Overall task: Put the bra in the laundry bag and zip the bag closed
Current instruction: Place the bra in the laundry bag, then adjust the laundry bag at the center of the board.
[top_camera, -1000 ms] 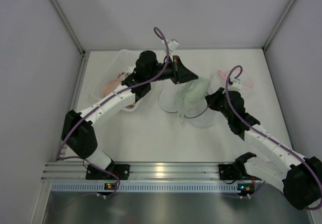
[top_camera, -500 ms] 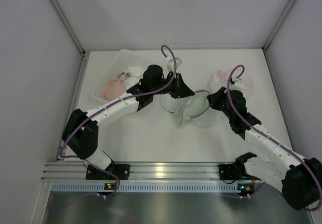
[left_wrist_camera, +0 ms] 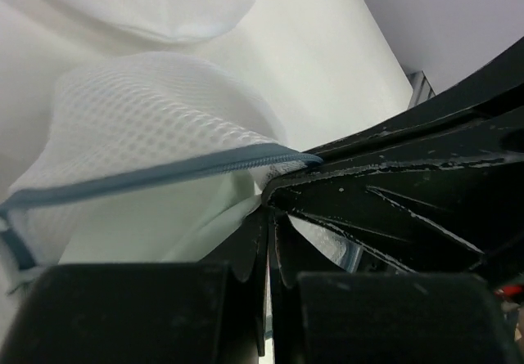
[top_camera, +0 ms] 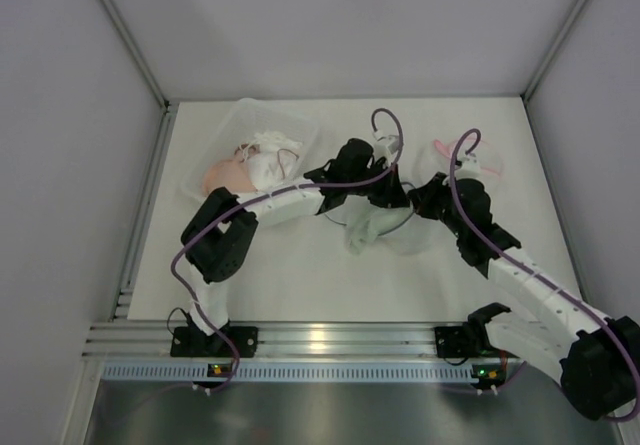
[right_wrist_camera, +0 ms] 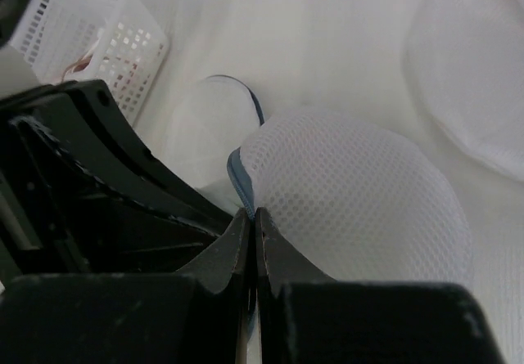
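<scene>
Left gripper [left_wrist_camera: 268, 210]: fingers pinched shut beside grey-blue zip edge [left_wrist_camera: 164, 169] of laundry bag [left_wrist_camera: 147, 119]. Right gripper [right_wrist_camera: 252, 213]: fingers pinched on same blue edge, mesh dome just right of tips. 2 grippers close together. Pale green bra [top_camera: 362, 233] bunched just nearside of left fingers; inside bag or not, cannot tell.

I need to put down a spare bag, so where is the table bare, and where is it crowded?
Bare: the strip of table from its near edge up to the laundry bag. Crowded: the middle, where right pincer pinches the bag with left pincer close beside it, and the far left, with the basket.
</scene>
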You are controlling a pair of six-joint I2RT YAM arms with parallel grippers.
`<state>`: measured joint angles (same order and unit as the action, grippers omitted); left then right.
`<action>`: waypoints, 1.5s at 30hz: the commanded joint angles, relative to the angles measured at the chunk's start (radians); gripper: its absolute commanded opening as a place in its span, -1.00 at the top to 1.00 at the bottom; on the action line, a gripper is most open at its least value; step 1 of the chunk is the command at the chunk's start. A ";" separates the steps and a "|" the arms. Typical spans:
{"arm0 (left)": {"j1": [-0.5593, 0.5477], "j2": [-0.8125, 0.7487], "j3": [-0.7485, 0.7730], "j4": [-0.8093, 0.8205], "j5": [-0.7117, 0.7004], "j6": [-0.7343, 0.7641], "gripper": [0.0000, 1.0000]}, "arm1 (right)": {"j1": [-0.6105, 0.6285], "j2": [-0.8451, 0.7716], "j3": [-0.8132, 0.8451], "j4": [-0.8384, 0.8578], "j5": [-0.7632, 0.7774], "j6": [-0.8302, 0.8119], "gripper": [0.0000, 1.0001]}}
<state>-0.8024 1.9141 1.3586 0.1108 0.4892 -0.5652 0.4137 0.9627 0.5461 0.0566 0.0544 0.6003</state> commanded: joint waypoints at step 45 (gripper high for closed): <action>0.279 -0.135 -0.168 -0.295 -0.376 -0.004 -0.87 | -0.046 -0.027 -0.005 0.038 -0.031 -0.060 1.00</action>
<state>-0.5266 1.7512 1.2125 -0.2962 0.1226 -0.5461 0.3820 0.9337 0.5301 0.0376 0.0345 0.5602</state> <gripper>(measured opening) 0.939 0.011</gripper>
